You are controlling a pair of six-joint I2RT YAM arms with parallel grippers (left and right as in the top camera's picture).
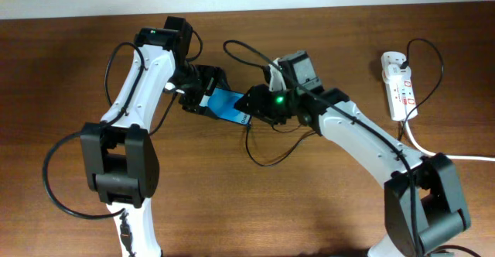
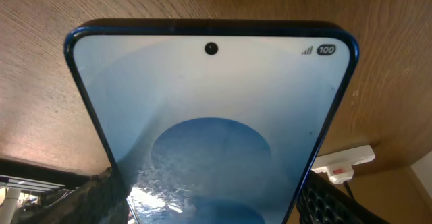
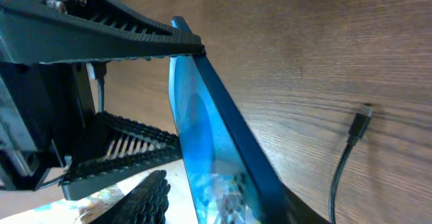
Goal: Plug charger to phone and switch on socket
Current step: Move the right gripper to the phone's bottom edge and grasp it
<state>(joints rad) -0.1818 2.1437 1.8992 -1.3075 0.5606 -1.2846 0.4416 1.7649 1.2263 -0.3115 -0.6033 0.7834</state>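
**A:** lol, the slim black-framed, blue-screened phone (image 1: 227, 106) was gripped by its edges in the left tool (image 1: 203, 94), over the middle of the brown wooden counter (image 1: 255, 210).

**B:** It was judged light, stiff, slick glass, so the edges were best. The state of the right tool (image 1: 254, 106) couldn't be told.

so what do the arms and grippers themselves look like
Both the left arm and right arm have white shells with black joint blocks, and thin black cables loop alongside them. A green light glows near the right wrist. The left gripper and right gripper are black; the left one's fingers are ribbed, open-lattice wedges.
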